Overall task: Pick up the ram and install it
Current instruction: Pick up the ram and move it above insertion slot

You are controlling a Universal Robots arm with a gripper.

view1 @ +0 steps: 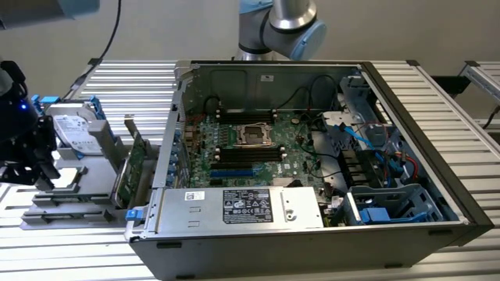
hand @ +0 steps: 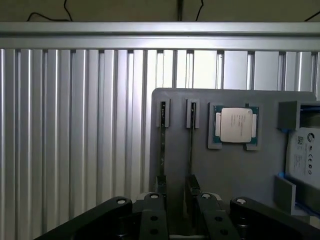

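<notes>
Open claw [hand: 176, 190] over perhaps two rams [hand: 163, 145].

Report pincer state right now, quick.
Pincer: open, nothing held, close to the ram on the gray tray.

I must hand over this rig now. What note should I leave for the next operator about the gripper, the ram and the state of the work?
Gripper: open, holding nothing, above the grey holder that sits beside the computer case.
Ram: the ram and a second thin stick stand on edge in the holder, roughly in line with the fingertips.
Done: the gripper is at the holder; nothing is gripped yet.
Left: the whole pick-up and the install. The memory slots on the motherboard look empty.
</notes>
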